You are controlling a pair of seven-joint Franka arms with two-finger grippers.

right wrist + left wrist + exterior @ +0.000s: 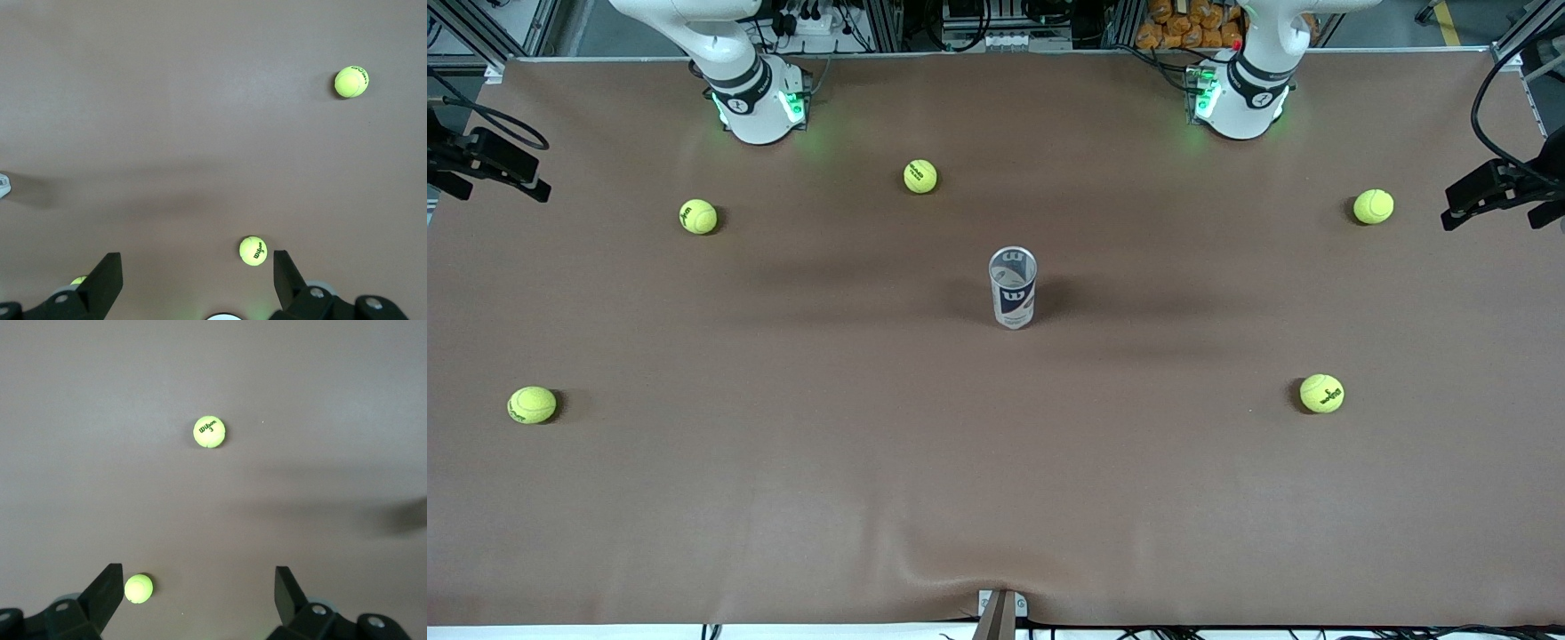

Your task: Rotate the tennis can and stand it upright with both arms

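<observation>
The tennis can [1013, 289] stands upright in the middle of the table, open end up, with its navy "W" label facing the front camera. A sliver of it shows at the edge of the right wrist view [3, 185]. Both arms are drawn back high over their bases: the left arm [1249, 84] and the right arm [747, 89]. The left gripper [199, 587] is open and empty, high over the table near two balls. The right gripper [198, 270] is open and empty, high over the table. Both grippers show in the front view.
Several yellow-green tennis balls lie scattered around the can: one [920, 176] nearest the right arm's base, one [698, 216], one [532, 404], one [1373, 206], one [1321, 393]. Black grippers hang over both table ends.
</observation>
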